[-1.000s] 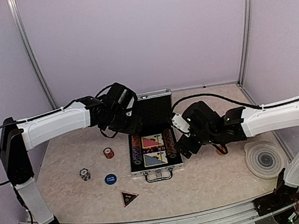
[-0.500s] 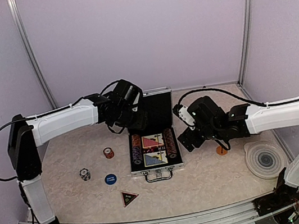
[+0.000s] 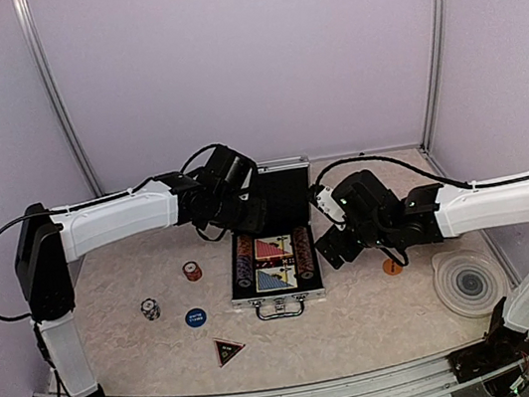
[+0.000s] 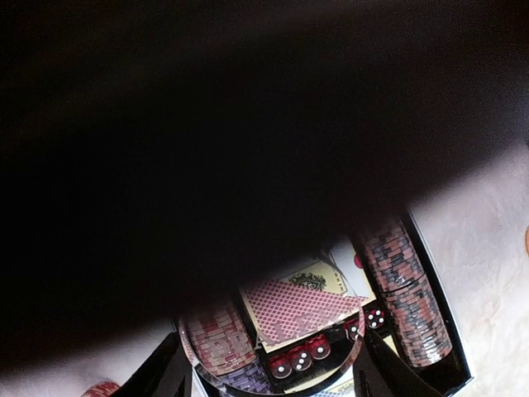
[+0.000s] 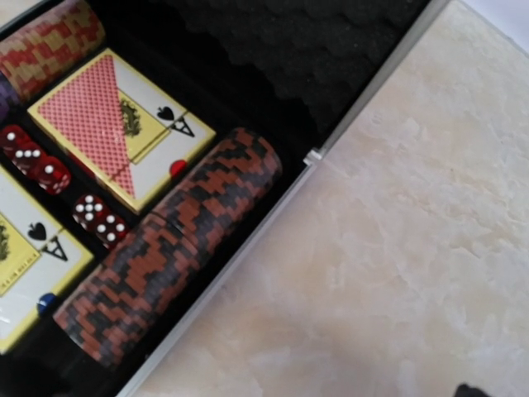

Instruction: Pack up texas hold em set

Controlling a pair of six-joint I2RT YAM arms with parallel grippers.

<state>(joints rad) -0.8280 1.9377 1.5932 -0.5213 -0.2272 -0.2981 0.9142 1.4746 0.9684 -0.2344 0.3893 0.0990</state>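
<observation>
Reaching further right than a second ago, the left claw [image 3: 246, 205] is now crowding the raised lid [image 3: 289, 193], and the right claw [image 3: 325, 249] is hovering slightly higher in the overhead view than it was.

At the centre of that view the ribbed silver case [image 3: 279, 301] is lying open on the table [image 3: 366, 328], its lid standing up at the back with black foam [image 5: 314, 50] lining it. Inside, rows of red and black chips [image 5: 165, 256] are lying along the left and right sides. Between them a red-backed deck [image 5: 107, 124] is sitting toward the lid, a blue deck [image 3: 273, 280] toward the handle, and red dice [image 5: 99, 219] in the gap between the decks.

From the left wrist, the lid is blacking out most of the frame. The fingers [image 4: 165, 376] are showing apart at the bottom with a clear round thing between them, so that claw is gripping. The right claw is spread wide beside the case's right edge, grasping nothing.

Left of the case, a red button [image 3: 192, 270], a black-and-white one [image 3: 150, 308], a blue one [image 3: 195, 317] and the black triangle [image 3: 228, 349] are lying loose. An orange button [image 3: 392, 266] is lying under the right arm, and a grey coaster [image 3: 469, 280] is resting at lower right.
</observation>
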